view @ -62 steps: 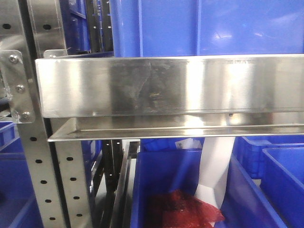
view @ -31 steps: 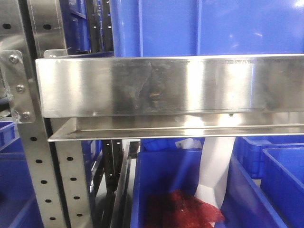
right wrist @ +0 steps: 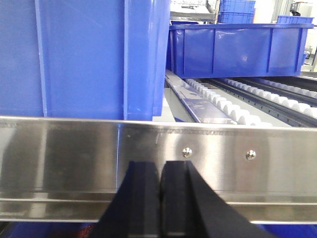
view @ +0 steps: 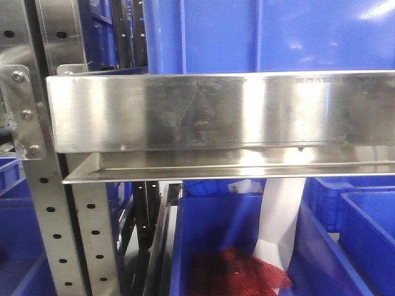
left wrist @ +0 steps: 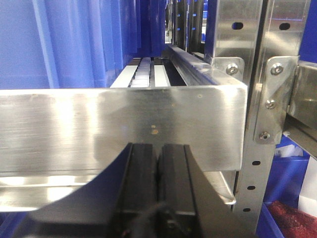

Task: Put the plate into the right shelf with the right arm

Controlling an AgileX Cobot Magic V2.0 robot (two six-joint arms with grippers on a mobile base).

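Exterior front-facing view is showing a steel shelf rail [view: 203, 111] filling the frame, blue bins [view: 265, 34] sitting above and below. No plate is showing anywhere, so its look cannot be told. Right gripper [right wrist: 160, 198] and left gripper [left wrist: 157, 193] are both clenched, holding nothing. Judging so, finding the plate is coming first.

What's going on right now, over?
Left gripper shut, empty. Right gripper shut, empty. No plate in sight. Steel shelf rail right ahead of both.
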